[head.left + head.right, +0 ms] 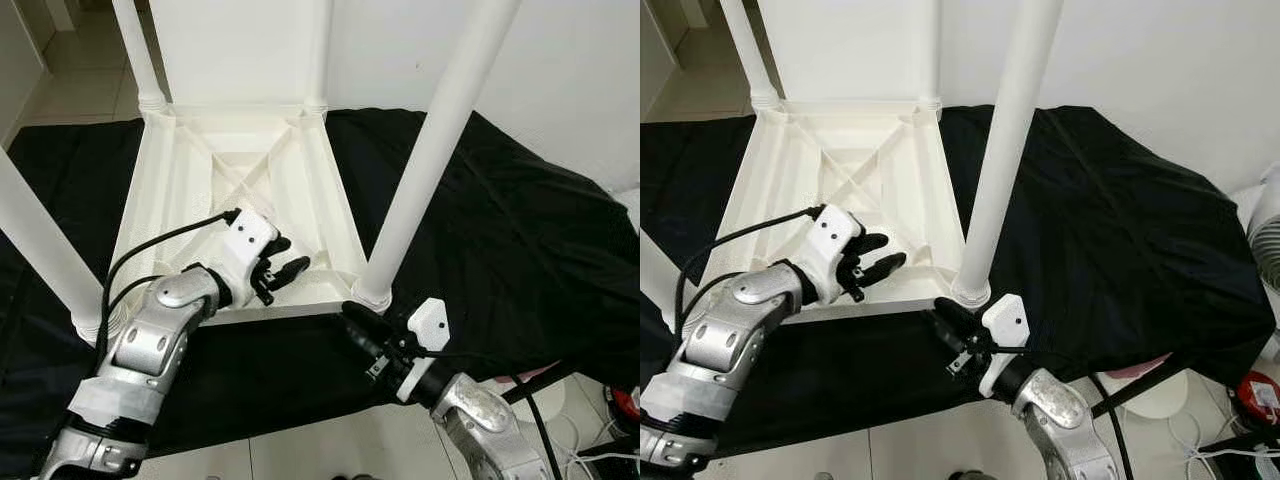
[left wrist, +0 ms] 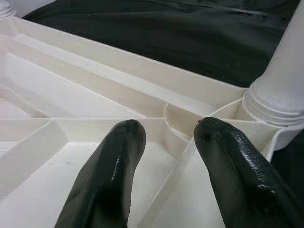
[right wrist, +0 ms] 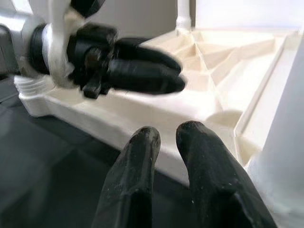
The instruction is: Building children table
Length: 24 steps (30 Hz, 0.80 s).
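A white plastic children's table [image 1: 180, 170] lies upside down on a black cloth, its ribbed underside facing up. Its legs stand upward: the near right leg [image 1: 440, 140] sits in its corner socket [image 1: 372, 292], the near left leg [image 1: 40, 240] at the left corner, and two more at the back. My left gripper [image 1: 290, 265] hovers inside the underside near the front rim, open with nothing between its fingers [image 2: 118, 147]. My right gripper [image 1: 352, 312] is just outside the front rim, below the near right leg's base, its fingers [image 3: 145, 142] parted and empty.
The black cloth [image 1: 500, 230] covers the work surface, which ends close in front of me above a tiled floor [image 1: 330, 450]. A white wall stands behind. Cables and a red object [image 1: 625, 400] lie on the floor at right, beside a white fan [image 1: 1265, 230].
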Tool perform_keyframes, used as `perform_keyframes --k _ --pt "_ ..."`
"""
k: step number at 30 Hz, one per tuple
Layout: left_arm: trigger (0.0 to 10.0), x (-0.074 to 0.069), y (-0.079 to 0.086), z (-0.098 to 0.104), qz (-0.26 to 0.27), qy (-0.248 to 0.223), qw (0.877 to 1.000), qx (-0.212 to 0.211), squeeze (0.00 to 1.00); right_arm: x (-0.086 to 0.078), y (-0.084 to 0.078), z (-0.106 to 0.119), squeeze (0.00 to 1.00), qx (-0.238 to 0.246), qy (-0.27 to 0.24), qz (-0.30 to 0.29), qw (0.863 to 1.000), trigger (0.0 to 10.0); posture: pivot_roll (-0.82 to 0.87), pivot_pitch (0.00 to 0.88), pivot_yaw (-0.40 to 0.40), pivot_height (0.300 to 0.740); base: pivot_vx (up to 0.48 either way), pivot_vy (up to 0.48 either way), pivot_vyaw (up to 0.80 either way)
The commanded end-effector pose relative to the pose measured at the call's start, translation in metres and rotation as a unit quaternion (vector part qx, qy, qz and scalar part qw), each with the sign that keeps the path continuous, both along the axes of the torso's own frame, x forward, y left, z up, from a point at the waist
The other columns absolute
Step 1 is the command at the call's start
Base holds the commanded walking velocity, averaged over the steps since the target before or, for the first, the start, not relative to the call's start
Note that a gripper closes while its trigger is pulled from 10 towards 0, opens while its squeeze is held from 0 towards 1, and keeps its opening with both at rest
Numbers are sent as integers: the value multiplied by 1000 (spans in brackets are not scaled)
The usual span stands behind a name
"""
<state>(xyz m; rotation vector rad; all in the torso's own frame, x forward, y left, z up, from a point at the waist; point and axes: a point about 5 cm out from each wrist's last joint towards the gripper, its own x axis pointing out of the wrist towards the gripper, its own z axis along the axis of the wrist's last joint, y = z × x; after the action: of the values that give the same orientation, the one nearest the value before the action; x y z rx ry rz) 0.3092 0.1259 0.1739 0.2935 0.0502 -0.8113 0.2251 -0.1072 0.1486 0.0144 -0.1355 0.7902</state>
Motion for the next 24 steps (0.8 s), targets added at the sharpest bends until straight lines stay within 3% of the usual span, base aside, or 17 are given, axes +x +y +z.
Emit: perform_keyframes --k 1,6,11,15,24 --pt "10000 3 8 -2 10 -1 1000 20 0 8 -7 1 0 0 -5 -20 1000 10000 59 53 -39 740 0 0 0" --pt "10000 1 24 -9 20 5 997 69 0 28 -27 6 0 7 -19 -85 996 10000 67 66 -37 740 0 0 0" --pt "10000 0 27 -11 21 8 997 80 0 32 -36 7 0 11 -19 -108 994 10000 68 70 -37 740 0 0 0" --pt "10000 -6 29 -16 17 15 995 97 0 35 -55 5 0 14 -16 -164 986 10000 65 81 -34 740 0 0 0" --pt "10000 -12 23 -24 6 33 994 100 0 34 -68 0 0 19 -14 -208 978 10000 50 83 -24 740 0 0 0"
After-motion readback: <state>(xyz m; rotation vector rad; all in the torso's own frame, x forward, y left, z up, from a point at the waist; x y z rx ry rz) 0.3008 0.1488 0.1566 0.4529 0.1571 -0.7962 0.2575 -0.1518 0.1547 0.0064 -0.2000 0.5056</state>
